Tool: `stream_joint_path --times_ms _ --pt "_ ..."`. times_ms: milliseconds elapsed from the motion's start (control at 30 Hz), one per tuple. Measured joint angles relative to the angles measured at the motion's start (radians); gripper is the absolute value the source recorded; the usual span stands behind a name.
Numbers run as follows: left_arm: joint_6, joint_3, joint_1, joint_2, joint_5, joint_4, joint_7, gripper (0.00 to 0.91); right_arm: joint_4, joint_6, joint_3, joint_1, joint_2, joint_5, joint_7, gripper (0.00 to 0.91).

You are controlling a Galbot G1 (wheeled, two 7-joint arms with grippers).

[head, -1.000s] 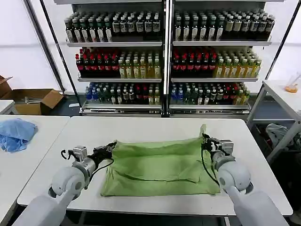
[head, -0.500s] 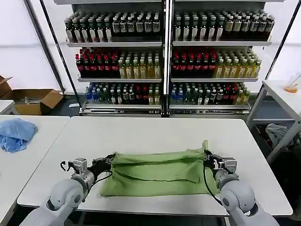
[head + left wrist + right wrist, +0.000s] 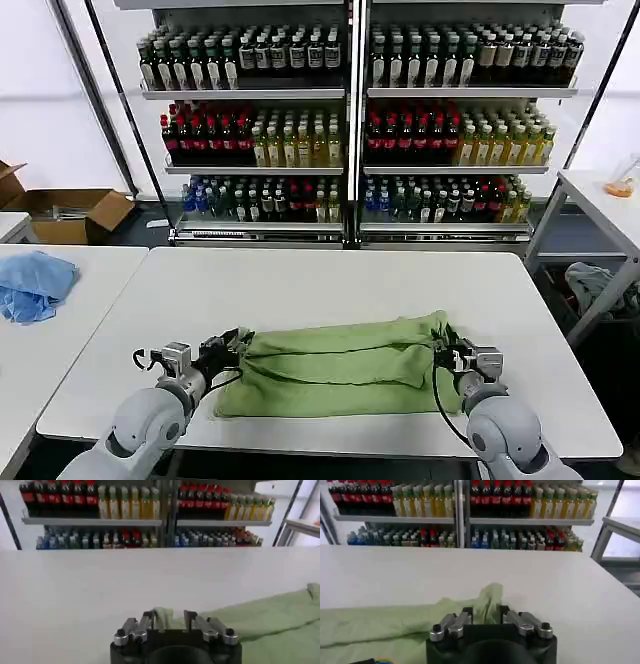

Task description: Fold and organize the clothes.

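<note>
I have released the shirt [image 3: 335,365] from both grippers, left [image 3: 232,348] at nine o'clock, right [image 3: 441,353] at three. Next, draw both grippers back from the fold.

bare white table [image 3: 330,275] open at my 12 o'clock, shelves of bottles [image 3: 350,120] well beyond it, green shirt [image 3: 340,365] bunched across between my left gripper [image 3: 232,347] and right gripper [image 3: 443,352], blue cloth [image 3: 35,285] on the side table at 10 o'clock
</note>
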Motion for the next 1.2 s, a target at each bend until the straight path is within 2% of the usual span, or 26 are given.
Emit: stream_joint_path --times_ms 467,500,533,567,600,667,1200 --pt "-0.065 0.004 0.112 -0.136 0.180 -0.025 -0.121 0.907 0.074 0.026 0.034 -0.091 0.022 -0.053 0.001 0.907" --pt "-0.071 0.006 0.116 -0.146 0.193 -0.020 -0.129 0.816 0.075 0.027 0.035 -0.094 0.023 -0.055 0.001 0.907" --pt "-0.076 0.006 0.121 -0.155 0.206 -0.017 -0.137 0.625 0.076 0.029 0.036 -0.097 0.025 -0.056 0.001 0.907" --pt "-0.081 0.006 0.126 -0.163 0.216 -0.016 -0.144 0.474 0.077 0.030 0.036 -0.099 0.027 -0.058 0.001 0.907" --pt "-0.086 0.007 0.132 -0.170 0.226 -0.015 -0.149 0.181 0.077 0.031 0.036 -0.102 0.028 -0.059 0.002 0.907" --pt "-0.095 0.010 0.143 -0.183 0.247 -0.010 -0.157 0.030 0.079 0.033 0.037 -0.105 0.032 -0.061 0.004 0.907" --pt "-0.173 -0.005 0.177 -0.254 0.292 0.037 -0.176 0.020 0.083 0.045 0.040 -0.122 0.042 -0.069 0.016 0.907"
